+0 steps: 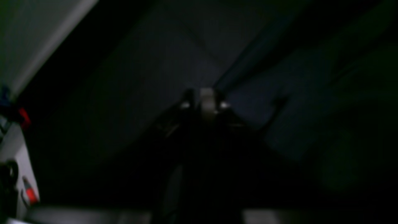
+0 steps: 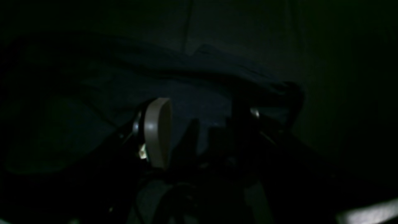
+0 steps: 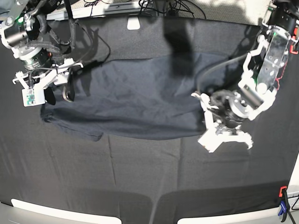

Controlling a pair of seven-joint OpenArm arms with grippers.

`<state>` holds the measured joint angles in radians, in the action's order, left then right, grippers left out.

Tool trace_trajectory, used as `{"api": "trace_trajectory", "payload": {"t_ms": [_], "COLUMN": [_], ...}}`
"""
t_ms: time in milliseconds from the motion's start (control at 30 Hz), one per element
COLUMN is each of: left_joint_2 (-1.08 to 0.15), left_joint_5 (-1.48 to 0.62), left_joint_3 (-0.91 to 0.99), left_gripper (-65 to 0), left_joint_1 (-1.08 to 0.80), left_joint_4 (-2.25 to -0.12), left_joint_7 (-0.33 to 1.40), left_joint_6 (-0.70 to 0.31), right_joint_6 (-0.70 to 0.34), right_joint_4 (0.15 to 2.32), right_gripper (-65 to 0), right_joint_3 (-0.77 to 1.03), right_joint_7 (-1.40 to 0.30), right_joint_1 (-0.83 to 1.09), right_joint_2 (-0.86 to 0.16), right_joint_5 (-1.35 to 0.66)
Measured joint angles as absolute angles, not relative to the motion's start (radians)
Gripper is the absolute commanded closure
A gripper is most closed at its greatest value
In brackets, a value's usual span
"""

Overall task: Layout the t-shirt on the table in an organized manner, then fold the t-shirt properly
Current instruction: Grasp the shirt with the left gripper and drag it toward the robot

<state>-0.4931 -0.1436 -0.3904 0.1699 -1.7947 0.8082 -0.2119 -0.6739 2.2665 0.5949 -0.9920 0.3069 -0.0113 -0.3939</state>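
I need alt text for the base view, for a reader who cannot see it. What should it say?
A dark t-shirt lies spread across the black table, seen from above. The right gripper, open, is at the shirt's left end; the left gripper hangs over its lower right edge.

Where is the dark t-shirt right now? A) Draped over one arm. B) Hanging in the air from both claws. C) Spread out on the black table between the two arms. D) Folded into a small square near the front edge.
C: the base view shows the t-shirt lying spread on the table, between the two arms.
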Motion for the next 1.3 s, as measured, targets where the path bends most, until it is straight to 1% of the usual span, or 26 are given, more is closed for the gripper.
{"api": "trace_trajectory", "payload": {"t_ms": [33, 100, 267, 333, 467, 567, 600, 733, 833, 900, 933, 967, 1033, 1067, 1100, 1167, 1233, 1300], "left_joint_2": [-0.493, -0.493, -0.491, -0.491, -0.490, -0.491, -0.491, -0.487, -0.485, -0.486, -0.485, -0.484, -0.482, -0.482, -0.482, -0.482, -0.482, -0.482], "left_joint_5": [-0.173, -0.272, -0.556, -0.620, -0.710, -0.818, -0.832, -0.826, -0.871, -0.943, -0.980, -1.012, -1.053, -1.058, -1.053, -1.025, -0.938, -0.857], "left_joint_3": [-0.391, -0.391, -0.391, -0.390, -0.391, -0.390, -0.390, -0.391, -0.391, -0.391, -0.391, -0.391, -0.391, -0.391, -0.391, -0.391, -0.391, -0.390], "left_gripper": [-20.3, -20.3, -20.3, -20.3, -20.3, -20.3, -20.3, -20.3, -20.3, -20.2, -18.8, -15.6, -6.8, -1.1, 0.0, 0.0, 0.0, 0.0], "left_joint_1": [0.186, 0.236, 0.379, 0.423, 0.497, 0.525, 0.524, 0.513, 0.513, 0.513, 0.513, 0.513, 0.513, 0.513, 0.513, 0.515, 0.519, 0.534], "left_joint_4": [-1.745, -1.643, -1.395, -1.305, -1.141, -1.041, -1.018, -0.974, -0.974, -0.974, -0.974, -0.974, -0.974, -0.974, -0.974, -0.974, -0.974, -0.974], "left_joint_7": [0.815, 0.854, 0.937, 0.943, 0.942, 0.966, 0.964, 0.961, 1.018, 1.072, 1.102, 1.127, 1.157, 1.157, 1.154, 1.121, 1.067, 1.055], "left_joint_6": [-0.211, -0.215, -0.352, -0.394, -0.450, -0.479, -0.505, -0.506, -0.506, -0.536, -0.553, -0.553, -0.554, -0.554, -0.554, -0.556, -0.560, -0.559], "right_joint_6": [-0.674, -0.674, -0.674, -0.674, -0.674, -0.674, -0.674, -0.674, -0.674, -0.674, -0.674, -0.674, -0.674, -0.674, -0.674, -0.674, -0.674, -0.674], "right_joint_4": [2.267, 2.267, 2.267, 2.267, 2.267, 2.267, 2.267, 2.267, 2.267, 2.267, 2.267, 2.267, 2.267, 2.267, 2.267, 2.267, 2.267, 2.267], "right_gripper": [-30.5, -30.5, -30.5, -30.5, -30.5, -30.5, -30.5, -30.5, -30.5, -30.5, -30.5, -30.5, -30.5, -30.5, -30.5, -30.5, -30.5, -30.5], "right_joint_3": [0.595, 0.596, 0.593, 0.594, 0.596, 0.596, 0.596, 0.596, 0.596, 0.596, 0.596, 0.596, 0.596, 0.596, 0.596, 0.596, 0.596, 0.596], "right_joint_7": [-0.992, -0.994, -1.023, -1.030, -1.035, -1.036, -1.036, -1.037, -1.037, -1.037, -1.037, -1.037, -1.037, -1.037, -1.037, -1.037, -1.037, -1.037], "right_joint_1": [0.307, 0.307, 0.307, 0.307, 0.307, 0.307, 0.307, 0.308, 0.307, 0.308, 0.307, 0.307, 0.307, 0.307, 0.307, 0.307, 0.307, 0.307], "right_joint_2": [-0.012, -0.012, -0.012, -0.012, -0.012, -0.011, -0.011, -0.011, -0.011, -0.011, -0.011, -0.011, -0.011, -0.011, -0.011, -0.011, -0.011, -0.011], "right_joint_5": [-0.394, -0.409, -0.493, -0.491, -0.490, -0.492, -0.491, -0.491, -0.491, -0.491, -0.491, -0.491, -0.491, -0.491, -0.491, -0.491, -0.491, -0.491]}}
